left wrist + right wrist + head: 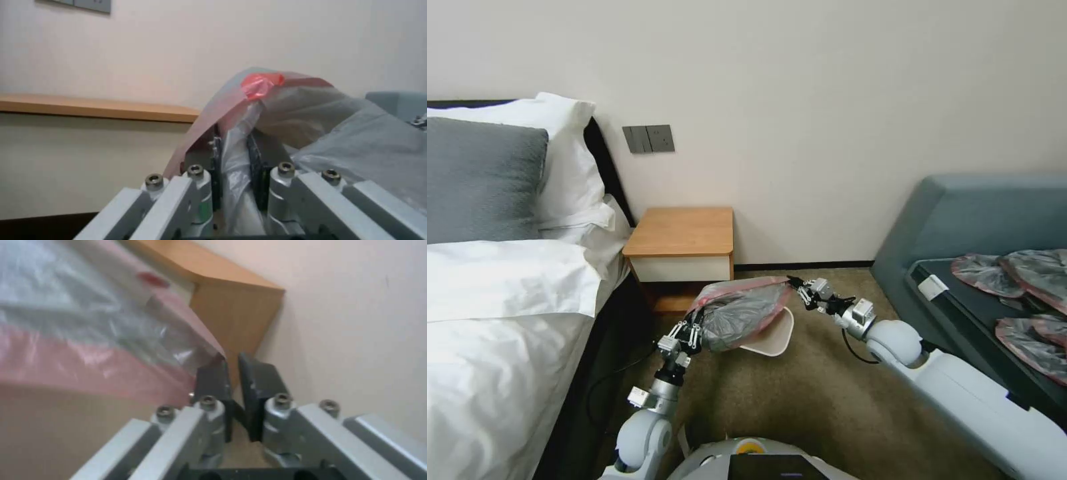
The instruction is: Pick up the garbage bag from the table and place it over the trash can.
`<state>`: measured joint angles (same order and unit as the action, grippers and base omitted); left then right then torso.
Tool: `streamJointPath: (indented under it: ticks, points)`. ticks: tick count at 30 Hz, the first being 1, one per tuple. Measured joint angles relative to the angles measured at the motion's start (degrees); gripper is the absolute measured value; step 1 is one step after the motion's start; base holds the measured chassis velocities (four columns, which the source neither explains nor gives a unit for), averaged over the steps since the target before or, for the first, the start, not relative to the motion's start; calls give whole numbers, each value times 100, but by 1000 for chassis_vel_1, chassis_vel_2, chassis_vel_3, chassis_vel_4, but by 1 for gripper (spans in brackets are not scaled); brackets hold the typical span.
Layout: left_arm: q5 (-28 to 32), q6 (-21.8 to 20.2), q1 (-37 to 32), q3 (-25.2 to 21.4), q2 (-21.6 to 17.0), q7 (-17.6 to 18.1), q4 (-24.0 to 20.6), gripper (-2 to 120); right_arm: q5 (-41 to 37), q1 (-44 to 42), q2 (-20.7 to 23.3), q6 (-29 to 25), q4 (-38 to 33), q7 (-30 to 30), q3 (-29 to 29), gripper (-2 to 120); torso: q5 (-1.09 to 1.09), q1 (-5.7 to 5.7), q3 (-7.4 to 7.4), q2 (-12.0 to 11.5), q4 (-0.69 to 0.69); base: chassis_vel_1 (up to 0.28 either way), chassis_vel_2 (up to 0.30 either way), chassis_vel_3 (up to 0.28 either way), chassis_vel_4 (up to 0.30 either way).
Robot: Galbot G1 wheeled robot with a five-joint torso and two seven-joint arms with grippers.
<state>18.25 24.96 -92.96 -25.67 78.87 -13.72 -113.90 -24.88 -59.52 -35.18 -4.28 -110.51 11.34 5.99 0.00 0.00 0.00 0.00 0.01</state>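
The garbage bag [740, 310], grey and crinkly with a pinkish-red rim, hangs stretched over the cream trash can [777, 337] on the carpet in front of the wooden table [684, 230]. My left gripper [697, 331] is at the bag's near left end. In the left wrist view this gripper [233, 140] is shut with bag plastic [311, 110] pinched between its fingers. My right gripper [794, 283] is at the bag's far right corner. In the right wrist view its jaws [232, 358] stand a narrow gap apart with nothing between them. The bag's rim [89, 323] lies against the outside of one finger.
A bed with white linen [494, 300] runs along the left, close to my left arm. A blue-grey sofa [974, 213] is on the right, and several more bags [1027, 280] lie on a dark surface there. Open carpet [827, 400] lies between the bin and my base.
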Motion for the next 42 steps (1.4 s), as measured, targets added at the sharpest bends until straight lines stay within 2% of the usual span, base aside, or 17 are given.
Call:
streamJointPath:
  ticks: [3,5,6,9,10,11,13,14,18,19,22,24,25,27,32,42]
  points:
    - [-53,-44,4,1,7,114,-8,11,224,-89,43,-75,-99,145,71,20,-1,0,0,0,-1,0,0,0,0]
    - [-133,-125,9,4,17,289,-21,11,444,-197,62,-177,-228,208,175,32,-1,0,0,0,-1,0,0,0,0]
    - [-133,-125,9,4,17,289,-21,11,444,-197,62,-177,-228,208,175,32,-1,0,0,0,-1,0,0,0,0]
    - [-253,-179,14,-20,18,406,-22,11,730,-281,61,-310,-412,214,286,47,-1,0,0,0,-1,0,0,0,0]
    - [-253,-179,14,-20,18,406,-22,11,730,-281,61,-310,-412,214,286,47,-1,0,0,0,-1,0,0,0,0]
    - [-302,-181,14,-25,17,411,-21,11,781,-273,57,-336,-450,214,287,52,-1,0,0,0,-1,0,0,0,0]
    - [-383,-182,17,-27,20,412,-22,11,882,-184,42,-369,-520,193,230,60,-1,0,0,0,-1,0,0,0,0]
    - [-383,-182,17,-27,20,412,-22,11,882,-184,42,-369,-520,193,230,60,-1,0,0,0,-1,0,0,0,0]
    - [-513,-183,55,-21,30,412,-23,11,1225,179,-32,-393,-541,117,-67,80,-1,0,0,0,-1,0,0,0,0]
    - [-513,-183,55,-21,30,412,-23,11,1225,179,-32,-393,-541,117,-67,80,-1,0,0,0,-1,0,0,0,0]
    - [-567,-187,80,0,41,410,-23,11,1462,480,-78,-383,-463,124,-311,92,-1,0,0,0,-1,0,0,0,0]
    - [-567,-187,80,0,41,410,-23,11,1462,480,-78,-383,-463,124,-311,92,-1,0,0,0,-1,0,0,0,0]
    - [-624,-192,90,7,50,398,-21,11,1607,737,-99,-381,-363,125,-559,98,0,0,0,0,-1,0,0,0,0]
    - [-726,-192,98,19,57,355,-16,11,1762,1237,-152,-374,-206,123,-980,100,-2,0,0,0,0,0,0,0,0]
    - [-809,-182,101,20,75,295,17,11,1823,1794,-333,-338,-33,135,-1415,100,-2,0,0,0,1,0,0,0,0]
    - [-860,-176,108,23,65,266,58,11,1818,2282,-509,-261,66,140,-1934,100,-1,0,0,0,-1,0,0,0,0]
